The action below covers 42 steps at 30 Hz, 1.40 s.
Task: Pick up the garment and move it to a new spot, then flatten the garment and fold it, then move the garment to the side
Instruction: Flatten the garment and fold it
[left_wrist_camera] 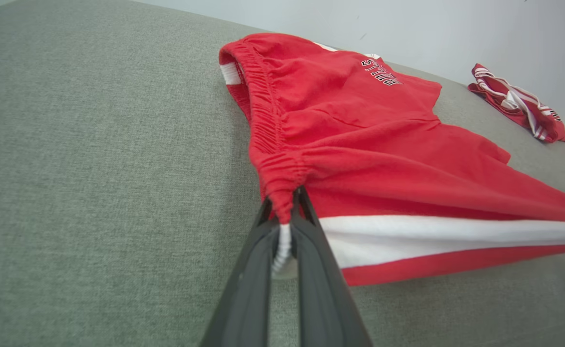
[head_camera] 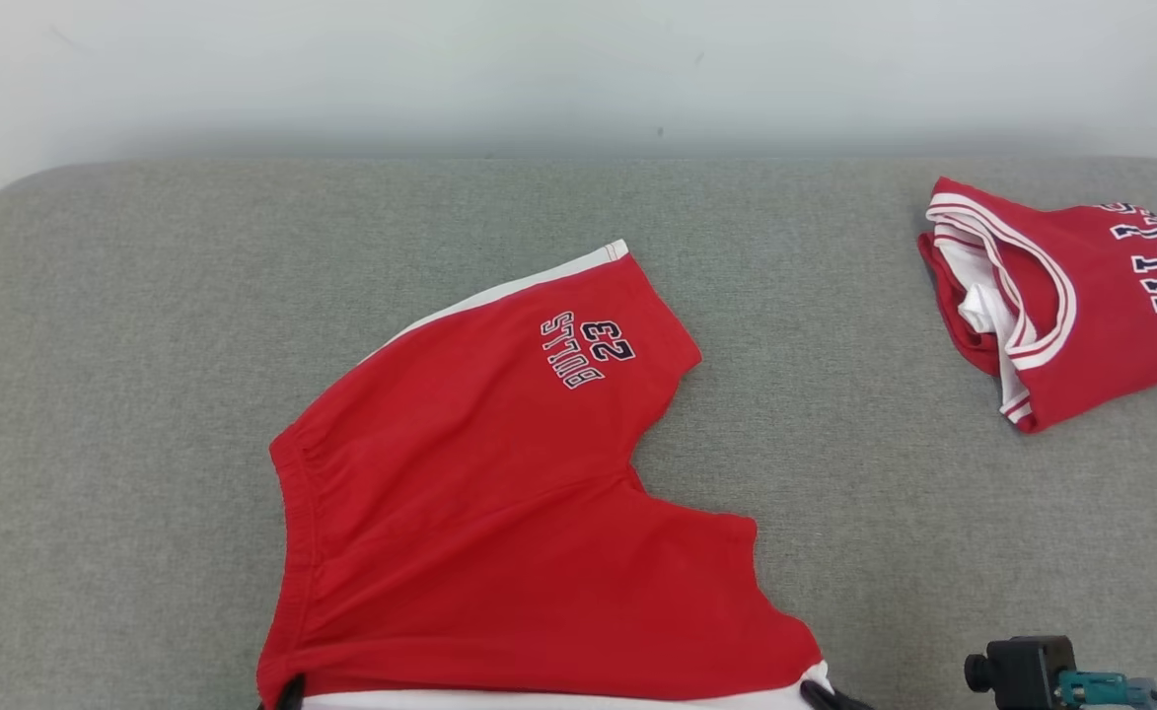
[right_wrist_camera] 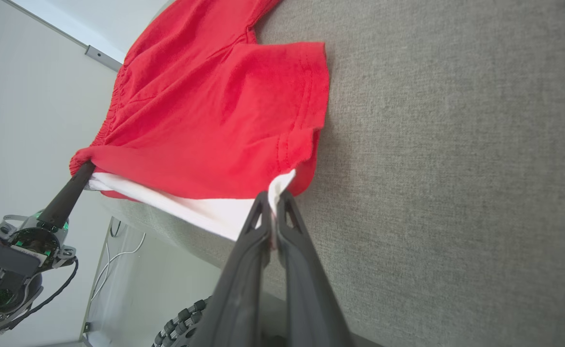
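Red shorts (head_camera: pixel 499 493), white side stripe, "BULLS 23" print, spread on grey tabletop (head_camera: pixel 144 345); my left tool (left_wrist_camera: pixel 284 202) clenched on waistband corner, right tool (right_wrist_camera: pixel 274 197) on hem corner.

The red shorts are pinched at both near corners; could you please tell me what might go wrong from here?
1. The left tool holds just the bunched end of the waistband, and the right tool a thin white hem corner, so a hard pull may slip either grip.
2. The red shorts are held up along their near side over the grey surface; released here, they might land creased.
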Available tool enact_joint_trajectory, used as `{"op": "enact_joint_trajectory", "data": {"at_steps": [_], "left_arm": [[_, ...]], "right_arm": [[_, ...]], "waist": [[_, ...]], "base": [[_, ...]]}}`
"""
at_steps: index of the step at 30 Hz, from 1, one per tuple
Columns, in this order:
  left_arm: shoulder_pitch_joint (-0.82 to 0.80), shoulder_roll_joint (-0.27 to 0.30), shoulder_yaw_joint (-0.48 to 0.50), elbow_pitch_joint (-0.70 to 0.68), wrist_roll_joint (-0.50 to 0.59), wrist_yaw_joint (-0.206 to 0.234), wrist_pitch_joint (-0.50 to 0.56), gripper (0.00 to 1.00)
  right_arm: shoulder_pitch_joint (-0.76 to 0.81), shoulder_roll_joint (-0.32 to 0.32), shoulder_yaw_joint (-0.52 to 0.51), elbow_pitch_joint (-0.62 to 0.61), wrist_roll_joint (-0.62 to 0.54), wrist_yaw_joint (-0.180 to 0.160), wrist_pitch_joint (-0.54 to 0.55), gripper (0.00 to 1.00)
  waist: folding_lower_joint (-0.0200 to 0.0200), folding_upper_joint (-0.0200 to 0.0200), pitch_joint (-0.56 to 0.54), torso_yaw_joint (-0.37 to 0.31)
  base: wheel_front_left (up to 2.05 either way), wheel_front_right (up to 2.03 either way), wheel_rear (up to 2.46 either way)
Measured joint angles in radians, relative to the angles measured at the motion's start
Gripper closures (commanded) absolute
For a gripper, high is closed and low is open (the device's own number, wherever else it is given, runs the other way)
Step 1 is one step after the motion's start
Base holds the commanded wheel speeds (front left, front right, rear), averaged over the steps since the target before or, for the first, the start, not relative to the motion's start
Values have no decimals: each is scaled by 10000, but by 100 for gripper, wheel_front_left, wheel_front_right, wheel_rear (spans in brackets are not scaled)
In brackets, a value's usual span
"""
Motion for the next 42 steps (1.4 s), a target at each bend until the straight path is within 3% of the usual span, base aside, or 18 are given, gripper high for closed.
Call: {"op": "enact_joint_trajectory", "data": {"at_steps": [11, 16, 22, 28, 33, 34, 42], "left_arm": [[-471, -489, 370, 104, 508, -581, 0, 100], [-1371, -531, 468, 67, 796, -913, 0, 100], [-2718, -481, 813, 301, 585, -1227, 17, 100], [-4216, -357, 1172, 1137, 109, -1578, 221, 100], [-5466, -167, 1181, 1919, 25, -1789, 416, 100], [-5896, -111, 1151, 2257, -4, -1854, 426, 100], [-6967, -113, 876, 3359, -17, -2069, 407, 100]], "right_arm": [[-804, 918, -978, -144, -1425, 0, -1012, 100], [-2022, 811, -1051, 173, -2073, 0, -1565, 100], [-4495, 738, -389, 1127, -2522, 0, -1812, 100], [-7093, 1160, 222, 3114, -2205, 2, -1868, 100], [-9329, 1496, 746, 5476, -2104, 2, -2094, 100], [-10099, 1720, 965, 6403, -2017, 4, -2309, 100], [-12272, 2497, 2082, 9373, -1712, 2, -2940, 100]], "waist": [[3, 1, 107, 150], [3, 2, 255, 232], [4, 2, 700, 281], [5, 2, 1325, 267], [5, 3, 1947, 181], [5, 3, 2193, 152], [6, 4, 2874, 139]], "base": [[0, 0, 0], [0, 0, 0], [0, 0, 0], [0, 0, 0], [0, 0, 0], [0, 0, 0], [0, 0, 0]]}}
